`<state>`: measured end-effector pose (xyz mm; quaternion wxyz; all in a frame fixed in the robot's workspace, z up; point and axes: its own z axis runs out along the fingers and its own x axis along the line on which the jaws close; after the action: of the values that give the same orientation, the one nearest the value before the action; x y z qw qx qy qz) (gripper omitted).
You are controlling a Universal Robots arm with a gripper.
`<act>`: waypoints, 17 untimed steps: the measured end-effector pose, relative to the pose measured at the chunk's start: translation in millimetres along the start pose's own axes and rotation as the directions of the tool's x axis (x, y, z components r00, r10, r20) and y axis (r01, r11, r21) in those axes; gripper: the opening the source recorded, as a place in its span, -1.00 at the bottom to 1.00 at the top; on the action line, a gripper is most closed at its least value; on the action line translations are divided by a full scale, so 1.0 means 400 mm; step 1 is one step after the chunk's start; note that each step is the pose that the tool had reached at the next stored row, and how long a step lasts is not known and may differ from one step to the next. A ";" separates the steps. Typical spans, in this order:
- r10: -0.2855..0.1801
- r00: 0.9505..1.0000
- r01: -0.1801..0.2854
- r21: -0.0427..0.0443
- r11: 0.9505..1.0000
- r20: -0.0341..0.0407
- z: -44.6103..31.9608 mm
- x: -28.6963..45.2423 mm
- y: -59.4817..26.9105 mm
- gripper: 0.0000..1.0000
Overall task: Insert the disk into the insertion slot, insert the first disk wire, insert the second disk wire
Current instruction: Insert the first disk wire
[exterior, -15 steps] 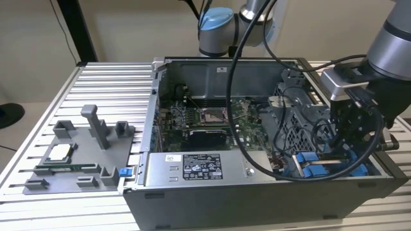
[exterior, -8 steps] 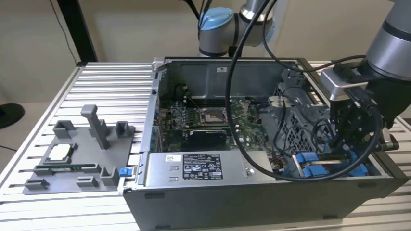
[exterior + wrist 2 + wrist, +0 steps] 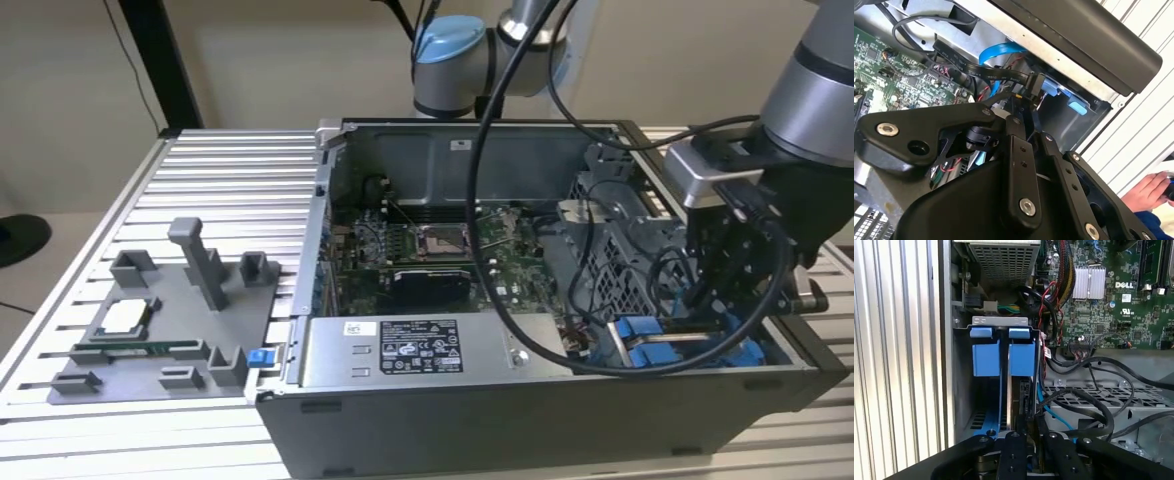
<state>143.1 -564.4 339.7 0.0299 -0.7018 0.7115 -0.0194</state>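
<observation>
**Robot arm works a drive cable at the bay of an opened computer**

On the exterior view's left, well apart from the fingers, a grey plastic fixture tray (image 3: 187, 325) sits on the ribbed aluminium worktop (image 3: 227, 180), its posts and pockets apparently there to keep loose parts in fixed places. Nearer the fingers stands the open dark grey computer case (image 3: 534, 420), side panel off so the arm can come in from above. A silver labelled power-supply box (image 3: 400, 350) lies along its front edge, with the green motherboard (image 3: 441, 250) behind it.

At the exterior view's right, the arm's black fingers (image 3: 1015, 125) reach down into the corner of the case. The second wrist view shows them drawn together on a small black cable connector (image 3: 1036, 82) at the end of a flat black ribbon cable (image 3: 979, 67). They look clamped on it, so the plug can be steered toward the drive.

Just beyond the fingertips, in the first wrist view, the silver-grey disk in its bright blue plastic carrier (image 3: 1021, 357) stands on edge, seated in the dark grey metal insertion slot (image 3: 961, 385). The disk step looks done and a wire step is in hand. Beyond the case, a person's hand (image 3: 1149, 192) shows near the worktop.
</observation>
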 end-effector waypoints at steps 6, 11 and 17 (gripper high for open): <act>0.015 1.000 -0.015 0.000 1.000 -0.001 0.003 0.000 0.000 -1.00; 0.026 1.000 -0.026 0.001 1.000 -0.003 0.017 0.000 0.001 -1.00; 0.030 1.000 -0.030 0.001 1.000 -0.002 0.033 0.001 0.002 -1.00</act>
<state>143.1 -564.5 326.5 0.0298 -0.6910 0.7219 -0.0201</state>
